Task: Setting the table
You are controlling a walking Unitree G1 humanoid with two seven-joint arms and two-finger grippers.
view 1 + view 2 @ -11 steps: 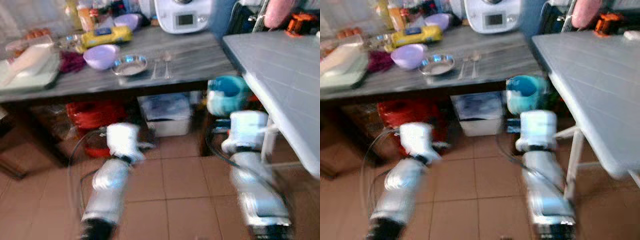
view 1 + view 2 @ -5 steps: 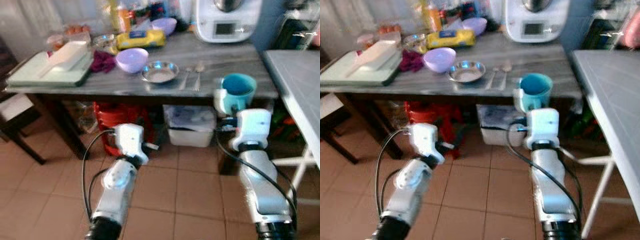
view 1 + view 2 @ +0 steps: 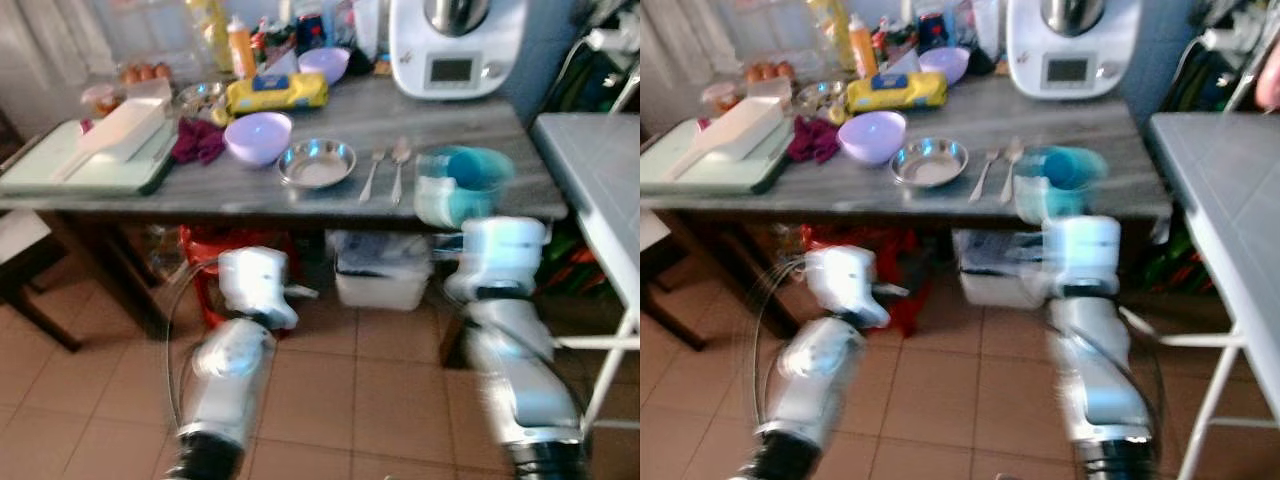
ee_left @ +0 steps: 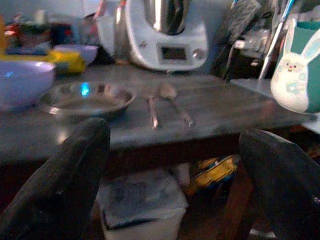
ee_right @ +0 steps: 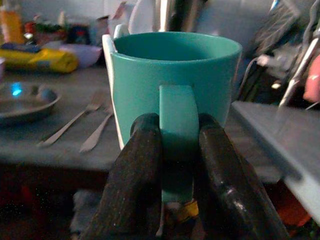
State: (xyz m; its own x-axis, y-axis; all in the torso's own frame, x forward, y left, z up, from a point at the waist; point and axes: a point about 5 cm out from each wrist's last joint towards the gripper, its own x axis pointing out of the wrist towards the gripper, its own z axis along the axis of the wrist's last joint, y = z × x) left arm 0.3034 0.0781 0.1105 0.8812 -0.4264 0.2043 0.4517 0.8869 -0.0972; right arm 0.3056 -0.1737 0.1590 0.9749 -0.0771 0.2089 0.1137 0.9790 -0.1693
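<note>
A teal mug (image 5: 172, 75) with a white bunny on its side hangs at the front right edge of the grey wooden table (image 3: 200, 190). My right gripper (image 5: 177, 125) is shut on its handle, one black finger on each side. In the left eye view the mug (image 3: 455, 185) is blurred, just above my right arm (image 3: 500, 270). My left gripper (image 4: 175, 137) is open and holds nothing, low in front of the table. On the table lie a steel dish (image 3: 317, 163), a fork (image 3: 372, 172) and a spoon (image 3: 400, 160).
Further left on the table are a purple bowl (image 3: 258, 135), a yellow packet (image 3: 275, 92), a green tray (image 3: 80, 165) and bottles. A white kitchen machine (image 3: 455, 45) stands at the back. A grey folding table (image 3: 600, 170) is at the right. A plastic box (image 3: 385, 275) sits underneath.
The whole view has swung from the grey folding table toward the wooden table and come closer. The mug stays in my right gripper, now level with the table's front edge.
</note>
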